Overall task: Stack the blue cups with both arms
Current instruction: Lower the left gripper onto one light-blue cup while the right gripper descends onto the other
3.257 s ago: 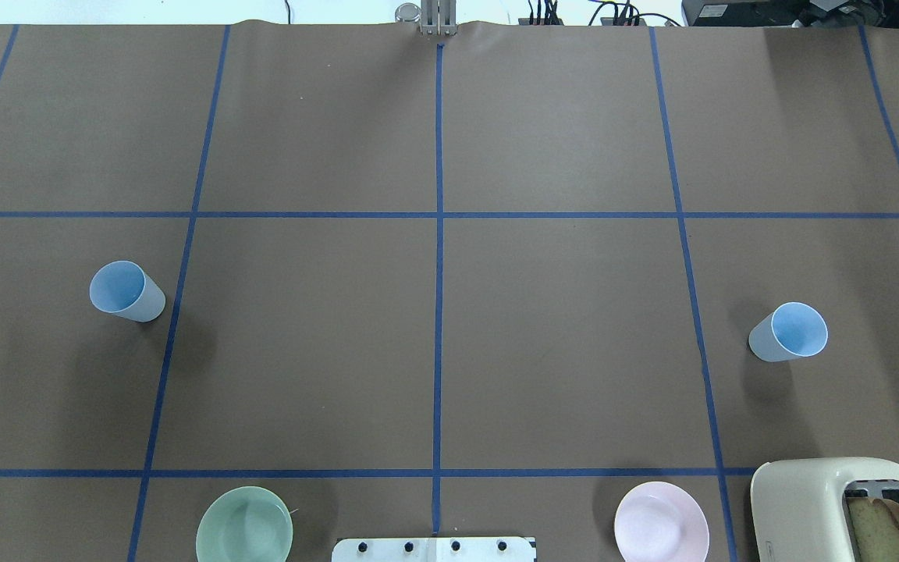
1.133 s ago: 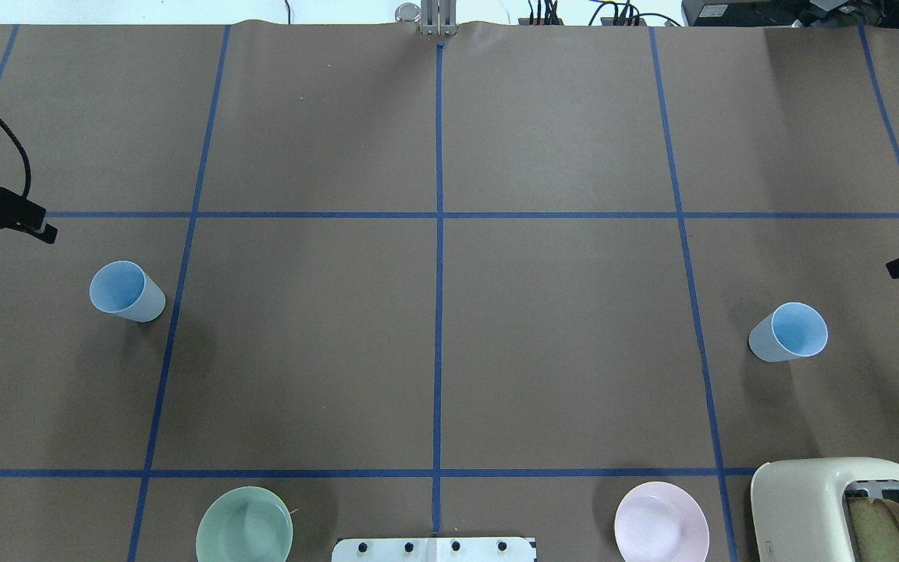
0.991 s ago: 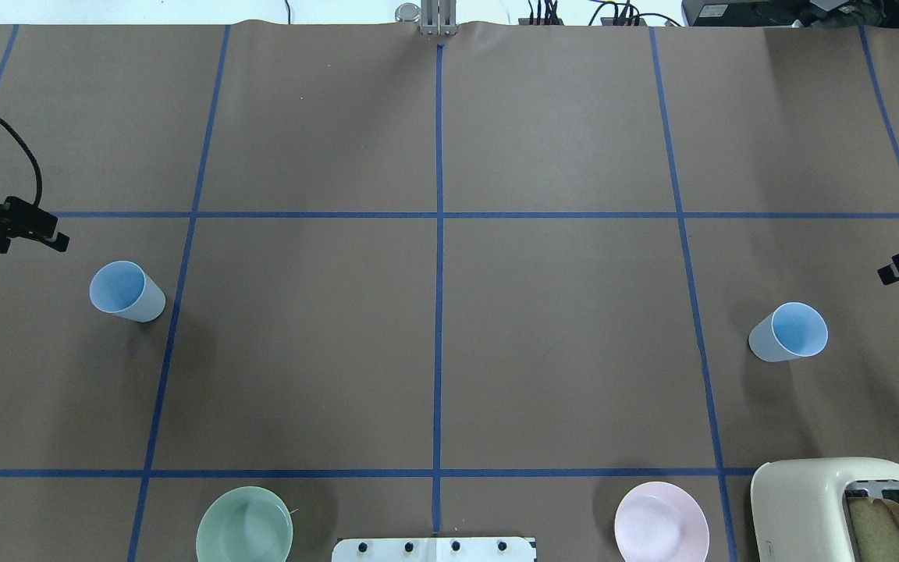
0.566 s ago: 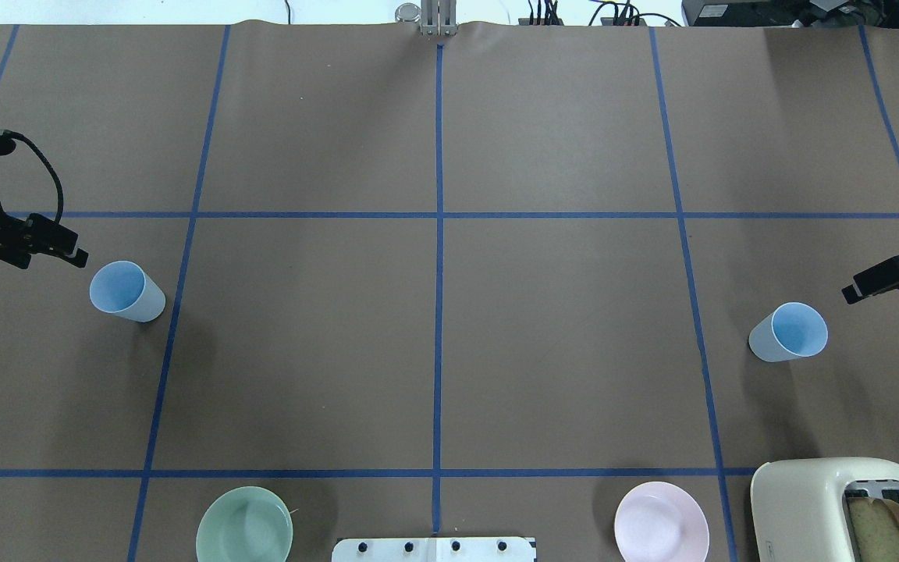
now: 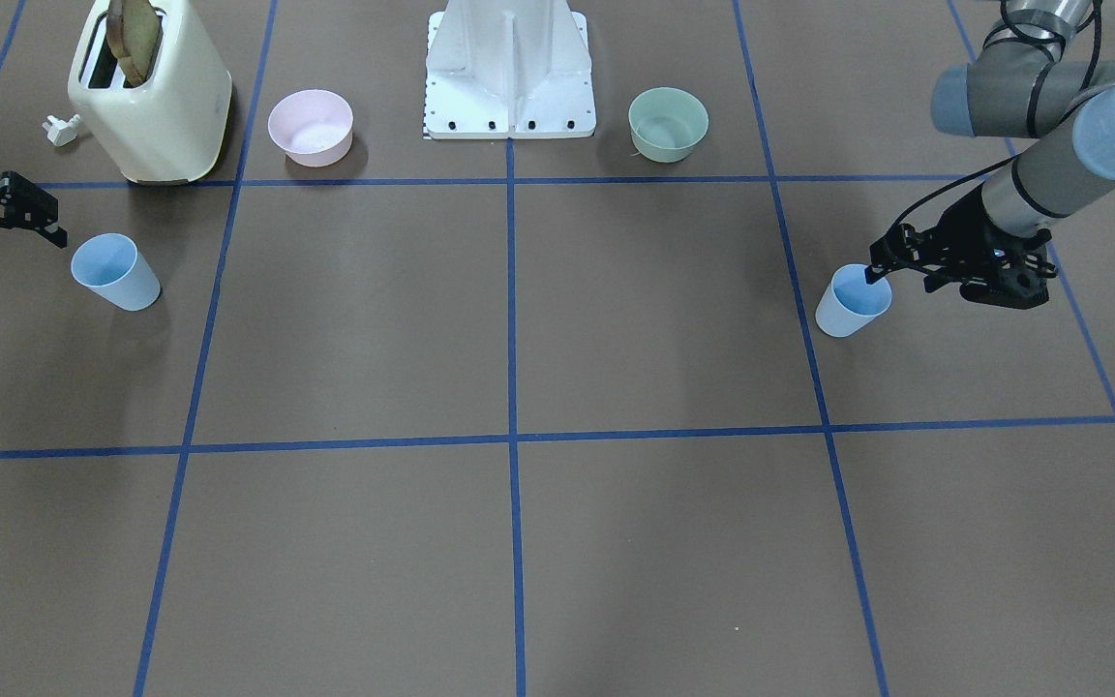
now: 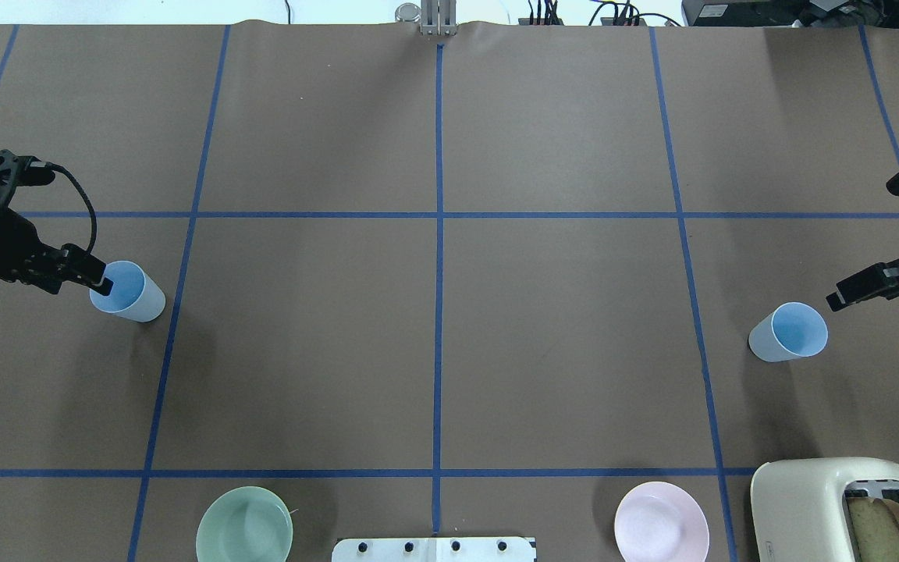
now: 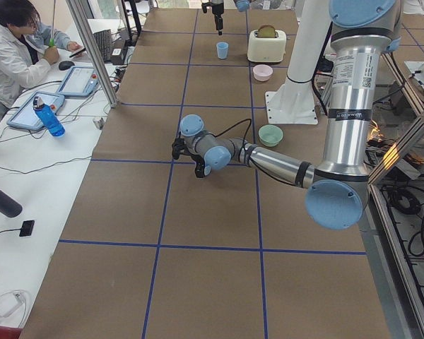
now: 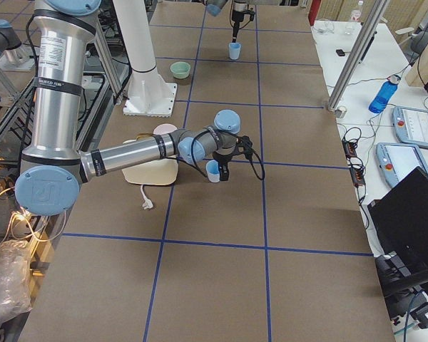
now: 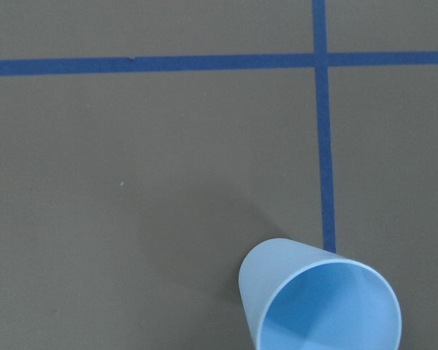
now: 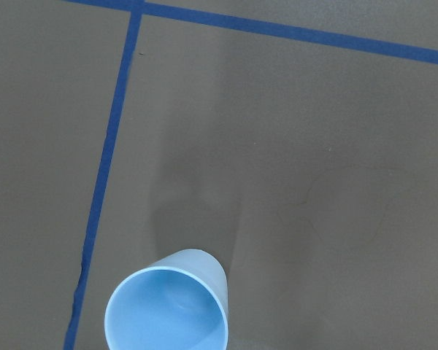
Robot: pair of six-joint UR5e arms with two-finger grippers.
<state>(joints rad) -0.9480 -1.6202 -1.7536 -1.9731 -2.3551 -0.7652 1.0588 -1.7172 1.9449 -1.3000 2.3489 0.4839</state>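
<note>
Both parted: left claw (image 6: pixel 100 279) at left cup (image 6: pixel 134 297), right claw (image 6: pixel 840 297) near right cup (image 6: pixel 789 332); brown blue-taped table (image 6: pixel 559 351)

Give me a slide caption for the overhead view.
Left claw at one blue cup's rim, right claw just short of the other cup.

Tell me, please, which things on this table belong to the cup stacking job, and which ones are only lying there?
Belong to the job: left blue cup, with the left gripper at its rim; right blue cup, with the right gripper close by.

Only lying there: pale green bowl; pink bowl; toaster with bread in it.
</note>
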